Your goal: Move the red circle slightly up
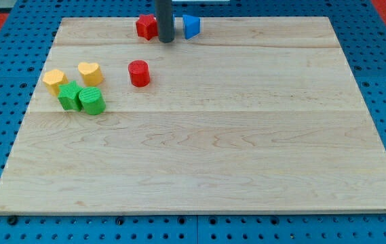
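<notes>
The red circle [139,72] is a short red cylinder standing on the wooden board [247,135], left of centre in the upper part. My tip [166,40] is the lower end of the dark rod near the view's top edge. It is above and slightly right of the red circle, with a clear gap between them. The rod stands between a red star-like block [146,26] on its left and a blue block [191,26] on its right.
At the view's left lie a yellow hexagon-like block [55,80], a yellow heart [91,72], a green star-like block [69,95] and a green cylinder [92,101], clustered together. A blue pegboard [3,81] surrounds the board.
</notes>
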You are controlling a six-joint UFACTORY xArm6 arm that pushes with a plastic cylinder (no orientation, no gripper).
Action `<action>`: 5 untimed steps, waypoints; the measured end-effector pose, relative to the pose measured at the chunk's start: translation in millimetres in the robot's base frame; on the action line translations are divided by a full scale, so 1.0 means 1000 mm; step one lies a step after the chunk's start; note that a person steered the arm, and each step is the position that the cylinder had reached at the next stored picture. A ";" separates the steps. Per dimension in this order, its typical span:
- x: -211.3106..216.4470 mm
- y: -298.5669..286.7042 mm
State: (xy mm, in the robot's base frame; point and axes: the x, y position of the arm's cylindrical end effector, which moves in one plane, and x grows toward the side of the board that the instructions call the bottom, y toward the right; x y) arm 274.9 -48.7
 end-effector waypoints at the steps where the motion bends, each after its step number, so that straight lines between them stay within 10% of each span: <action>1: 0.067 0.032; 3: 0.143 -0.048; 5: 0.066 -0.067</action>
State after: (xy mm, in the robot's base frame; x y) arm 341.0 -115.7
